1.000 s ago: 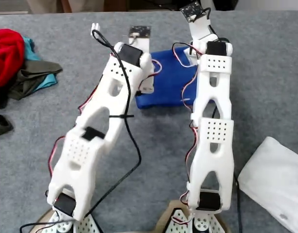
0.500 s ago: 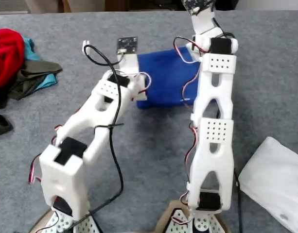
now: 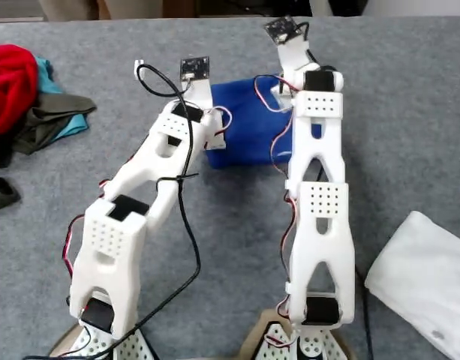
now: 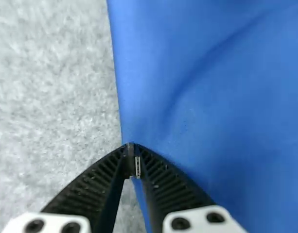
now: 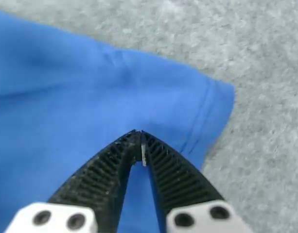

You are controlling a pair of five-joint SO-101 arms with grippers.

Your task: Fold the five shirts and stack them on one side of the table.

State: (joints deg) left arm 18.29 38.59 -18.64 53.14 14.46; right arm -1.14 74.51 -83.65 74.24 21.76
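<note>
A folded blue shirt [image 3: 248, 112] lies flat at the far middle of the grey table [image 3: 410, 112]. My left arm [image 3: 169, 150] leans over its left edge and my right arm [image 3: 316, 150] over its right part. In the left wrist view my left gripper [image 4: 131, 148] is shut, with its tips right at the edge of the blue shirt [image 4: 212, 97]. My right gripper [image 5: 139, 133] is also shut, tips down on the blue shirt [image 5: 66, 97] near a stitched hem. I cannot tell whether either one pinches the cloth.
A heap of unfolded shirts sits at the left edge: a red one [image 3: 12, 79], a teal one [image 3: 49, 79] and a dark olive one [image 3: 53, 112]. A folded white shirt [image 3: 425, 277] lies at the near right. A dark cloth [image 3: 1, 191] lies at the left edge.
My left arm has pulled back and bent lower over the shirt's left edge. My right arm has shifted slightly left. The blue shirt has barely moved.
</note>
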